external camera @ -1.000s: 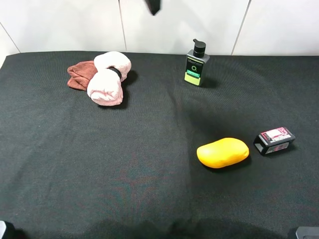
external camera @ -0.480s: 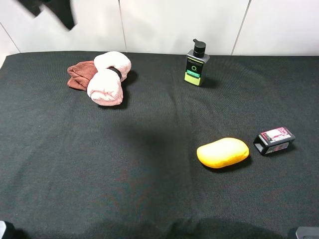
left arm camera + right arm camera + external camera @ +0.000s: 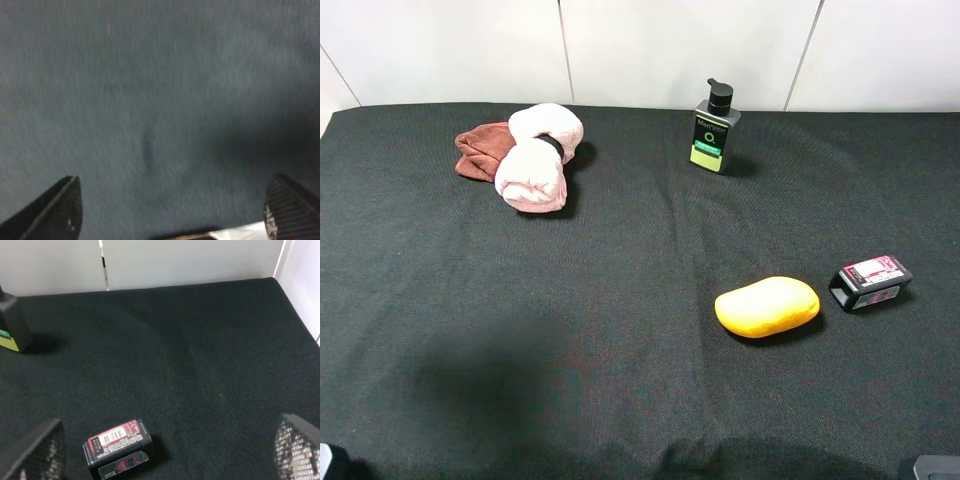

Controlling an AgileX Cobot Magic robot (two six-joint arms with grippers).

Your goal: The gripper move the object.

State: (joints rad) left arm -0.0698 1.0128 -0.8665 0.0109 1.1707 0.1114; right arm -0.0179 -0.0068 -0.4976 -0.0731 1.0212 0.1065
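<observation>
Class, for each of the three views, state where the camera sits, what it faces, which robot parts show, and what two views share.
Exterior high: above the front, facing the black table; no gripper visible.
Left wrist: on the left arm, close over bare cloth; open left gripper fingertips show.
Right wrist: on the right arm, facing the rear wall; right gripper fingertips apart.
Shared by exterior and right wrist: black box, pump bottle.

Setting reads as a robot test bench in a lab. Flat black felt-like cloth table cover (image 3: 620, 300) spans the whole work surface; plain white panelled wall (image 3: 670, 50) with thin seams runs along 12 o'clock. Unrelated household props lie scattered well apart.
</observation>
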